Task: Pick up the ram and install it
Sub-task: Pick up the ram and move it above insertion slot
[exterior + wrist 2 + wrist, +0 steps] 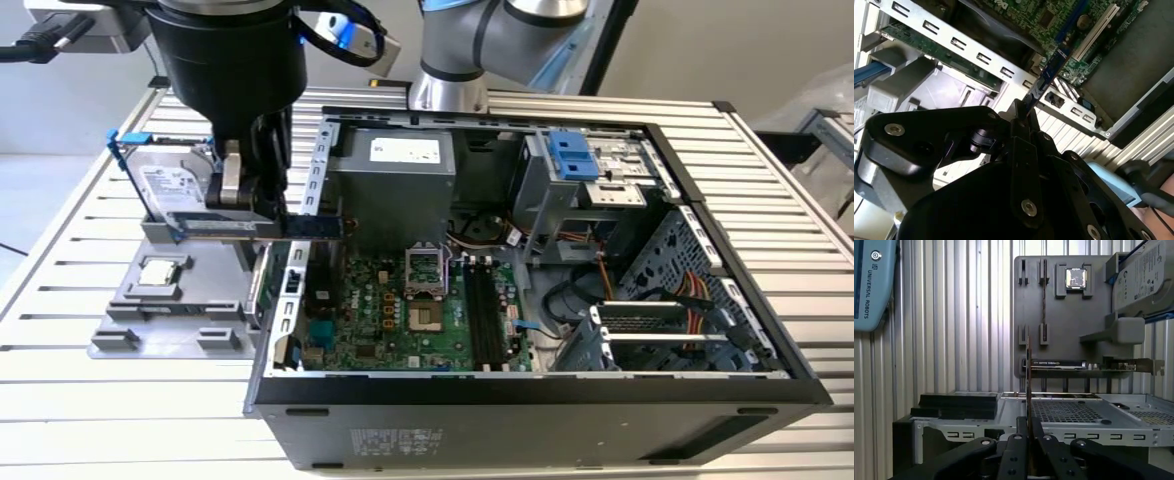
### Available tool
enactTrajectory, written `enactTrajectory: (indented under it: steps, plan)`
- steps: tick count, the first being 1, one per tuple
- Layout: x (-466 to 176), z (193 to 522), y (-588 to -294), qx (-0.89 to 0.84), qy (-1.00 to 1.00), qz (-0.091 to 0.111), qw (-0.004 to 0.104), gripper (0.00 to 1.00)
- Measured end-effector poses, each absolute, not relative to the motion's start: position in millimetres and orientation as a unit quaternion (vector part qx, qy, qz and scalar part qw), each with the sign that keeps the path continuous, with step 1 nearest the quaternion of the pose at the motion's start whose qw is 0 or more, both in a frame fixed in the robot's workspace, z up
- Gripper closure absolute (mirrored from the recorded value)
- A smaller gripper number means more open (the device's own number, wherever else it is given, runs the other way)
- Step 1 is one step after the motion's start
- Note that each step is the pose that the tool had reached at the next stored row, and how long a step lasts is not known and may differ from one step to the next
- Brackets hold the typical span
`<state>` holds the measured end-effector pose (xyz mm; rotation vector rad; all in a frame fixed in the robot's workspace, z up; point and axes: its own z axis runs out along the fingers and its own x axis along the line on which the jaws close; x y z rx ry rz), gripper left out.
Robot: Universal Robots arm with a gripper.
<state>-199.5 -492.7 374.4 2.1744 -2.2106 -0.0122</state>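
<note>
The ram [304, 226] was held between the shut jaws, clamped across its flat faces, on edge and roughly level. One length of it projected sideways out of the jaws and reached across the side wall of the case [316, 170]. The jaws themselves hung just outside that wall, above the tray [147, 320] on the bench [54, 300]. The grip sat near the middle of the stick. The memory slots [478, 318] lay well beyond the ram's free end and lower than the jaws, on the board inside the case.

The step in hand was judged to be the carry toward those slots. To be done well, the clamp would have to be firm enough that the overhang could not pivot in the grip. The stick would need to be carried on edge and level, high enough for the wall's rim and the cables to be cleared. Its length would then need to be brought parallel to a slot. The CPU [160, 270] and the drive [167, 185] lay on the far side of the jaws from the case, apart from them.
</note>
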Motion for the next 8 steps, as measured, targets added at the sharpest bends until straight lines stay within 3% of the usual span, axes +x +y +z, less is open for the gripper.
enactTrajectory:
  steps: [8]
  plan:
    - [-193.5,374.3,-492.7,0.701,-0.713,-0.004,0.02,1.0]
